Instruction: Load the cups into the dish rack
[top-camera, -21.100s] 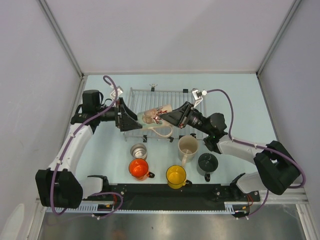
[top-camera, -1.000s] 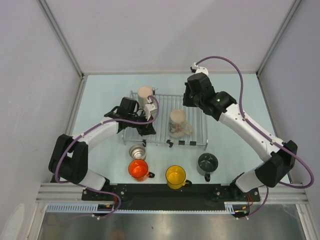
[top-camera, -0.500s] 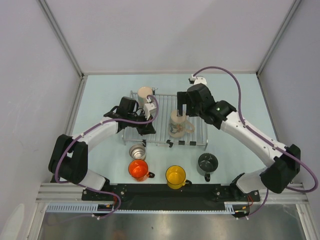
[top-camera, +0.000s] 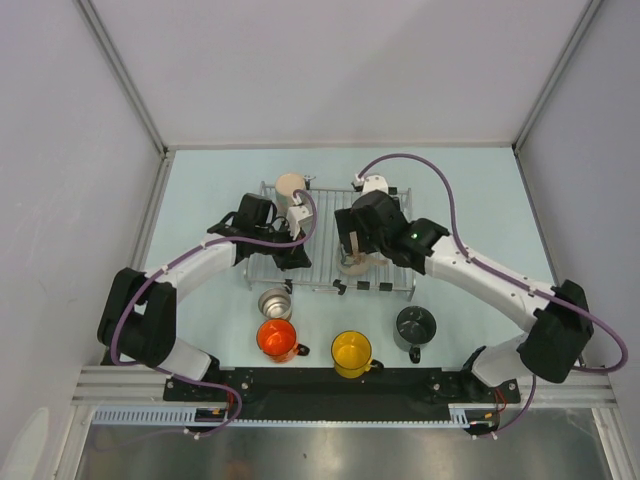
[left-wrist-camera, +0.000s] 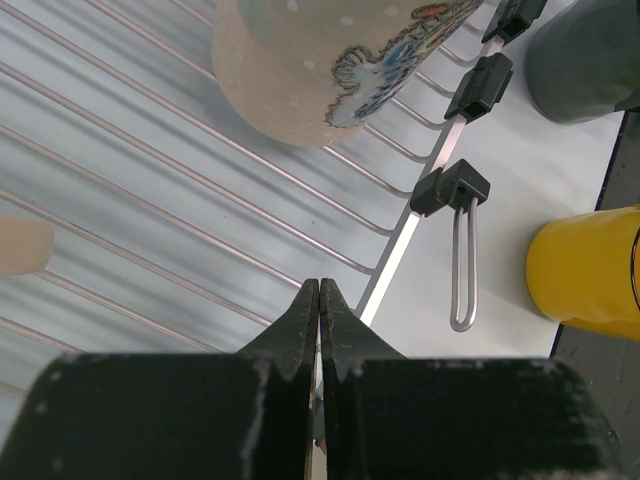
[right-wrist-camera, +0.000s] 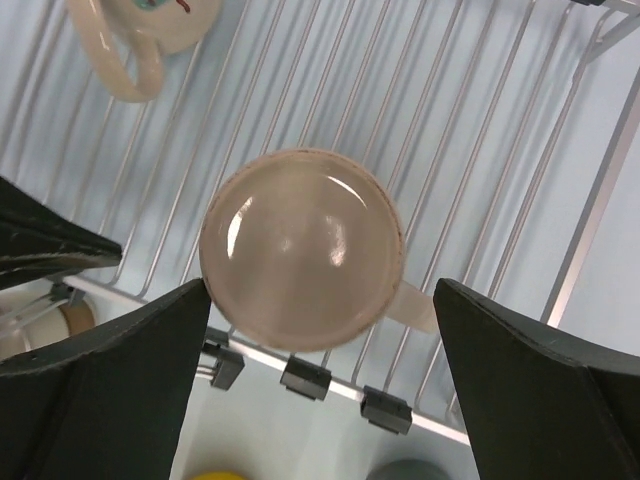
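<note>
Two beige mugs on the dish rack (right-wrist-camera: 470, 130), four cups off it.
The right gripper (right-wrist-camera: 320, 300) hangs over one beige mug (right-wrist-camera: 300, 245), which stands mouth-down near the rack's front edge. Its fingers are spread wide to either side and do not grip the mug. The left gripper (left-wrist-camera: 318, 300) has its fingers pressed together at the rack's front rail; whether they pinch the rail is unclear. The other beige mug (top-camera: 291, 185) stands at the far-left corner. The steel cup (top-camera: 276, 302), orange mug (top-camera: 278, 337), yellow mug (top-camera: 352, 351) and dark grey mug (top-camera: 415, 324) stand on the table (top-camera: 200, 200).
</note>
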